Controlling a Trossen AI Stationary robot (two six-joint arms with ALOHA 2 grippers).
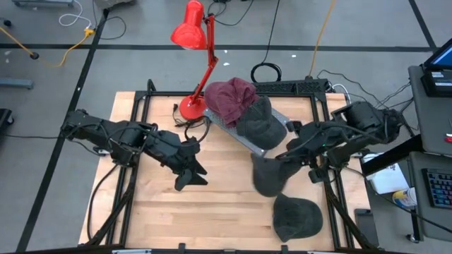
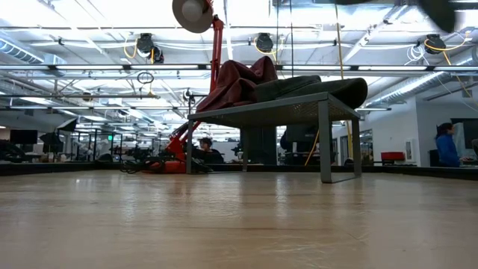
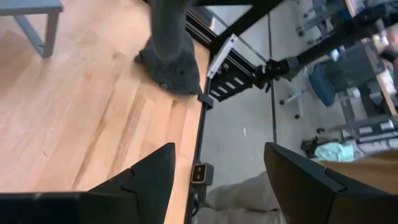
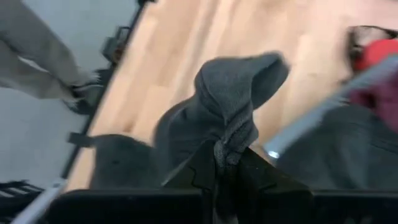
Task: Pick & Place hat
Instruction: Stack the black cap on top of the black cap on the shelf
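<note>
The right gripper (image 1: 281,156) holds a grey hat (image 1: 267,176) pinched in its fingers above the bench (image 1: 226,204), while the left gripper (image 1: 192,173) hovers with fingers spread apart.

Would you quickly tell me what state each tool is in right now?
Left tool: open, empty, over the table.
Right tool: shut on a grey hat, lifted beside the shelf.
</note>
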